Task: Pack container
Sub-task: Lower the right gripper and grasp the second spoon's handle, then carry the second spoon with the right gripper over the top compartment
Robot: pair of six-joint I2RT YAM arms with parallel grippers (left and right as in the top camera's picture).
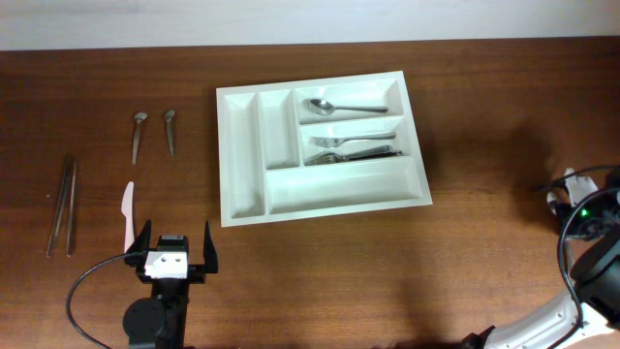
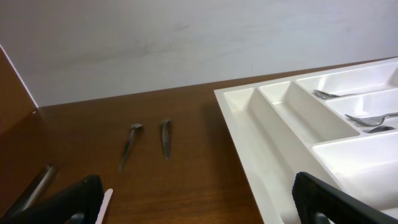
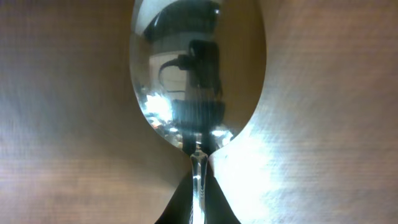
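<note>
Right of the left tool (image 2: pixel 198 205), the container (image 2: pixel 249 124) runs off the edge. The spoon (image 3: pixel 198 81) has its handle cut off below.

White plastic cutlery tray (image 1: pixel 339 184), five compartments, lying flat on the table and turned slightly askew. It sits ahead and to the right of the left gripper (image 1: pixel 176 248), with its near corner closest and not touching. Far crosswise compartment holds a spoon (image 1: pixel 344 107); middle one holds forks (image 1: pixel 354 147).

The left gripper (image 1: pixel 176 240) faced forward near the table's front edge, its jaws spread wide. The right arm (image 1: pixel 593 242) sat folded at the right edge, the right gripper (image 3: pixel 198 204) pinched tight on a spoon (image 3: pixel 198 68).
</note>
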